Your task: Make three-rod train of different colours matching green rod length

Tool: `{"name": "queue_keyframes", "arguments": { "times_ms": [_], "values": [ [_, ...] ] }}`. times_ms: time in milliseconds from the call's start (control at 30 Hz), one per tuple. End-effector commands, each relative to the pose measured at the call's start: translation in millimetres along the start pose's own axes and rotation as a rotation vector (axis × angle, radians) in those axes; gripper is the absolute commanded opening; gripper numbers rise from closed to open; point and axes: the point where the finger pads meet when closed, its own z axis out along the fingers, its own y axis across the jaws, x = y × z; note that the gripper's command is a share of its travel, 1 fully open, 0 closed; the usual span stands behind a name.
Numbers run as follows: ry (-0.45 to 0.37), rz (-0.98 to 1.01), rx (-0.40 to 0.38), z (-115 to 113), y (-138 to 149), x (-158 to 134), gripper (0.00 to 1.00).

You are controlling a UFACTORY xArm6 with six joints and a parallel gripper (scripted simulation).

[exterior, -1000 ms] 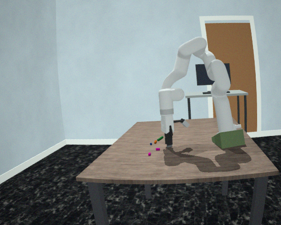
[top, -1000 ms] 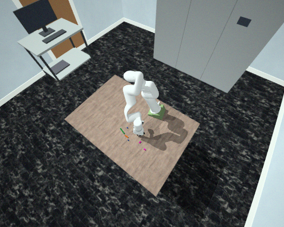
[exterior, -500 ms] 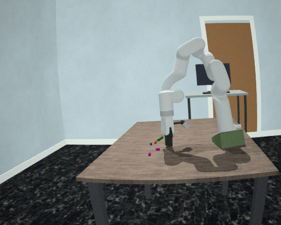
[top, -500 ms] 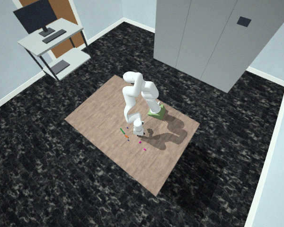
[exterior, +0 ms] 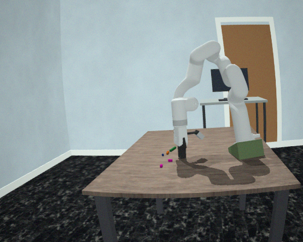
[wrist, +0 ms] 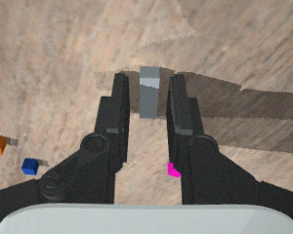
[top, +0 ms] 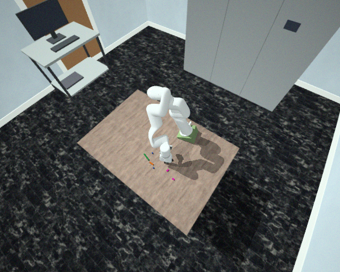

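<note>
My gripper [wrist: 148, 93] stands low over the table, fingers partly open, and straddles a short grey rod [wrist: 149, 93]. A narrow gap shows on each side of the rod, so the fingers do not grip it. The gripper also shows in the top view [top: 166, 160] and the exterior view [exterior: 182, 156]. The green rod [top: 146, 156] lies to its left with an orange rod [top: 151, 163] at its near end. A blue rod [top: 153, 168] lies just beyond the orange one, and another blue rod [top: 152, 152] lies near the green rod. Two magenta rods [top: 167, 170] [top: 173, 178] lie nearer the table's front.
The arm's green base block [top: 188, 135] stands behind the gripper to the right. The arm casts a dark shadow [top: 199, 164] on the table to the right of the rods. A desk with a monitor [top: 44, 20] stands far off in the room's corner.
</note>
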Motion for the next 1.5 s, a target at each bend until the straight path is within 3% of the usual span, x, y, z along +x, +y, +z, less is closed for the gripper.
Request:
{"name": "queue_keyframes", "arguments": {
  "times_ms": [0,867,900,1467],
  "values": [
    [-0.003,0.0,0.0,-0.7,-0.3,-1.2,0.24],
    [-0.003,0.0,0.0,-0.7,-0.3,-1.2,0.24],
    [-0.003,0.0,0.0,-0.7,-0.3,-1.2,0.04],
    [-0.003,0.0,0.0,-0.7,-0.3,-1.2,0.04]
  ]
}}
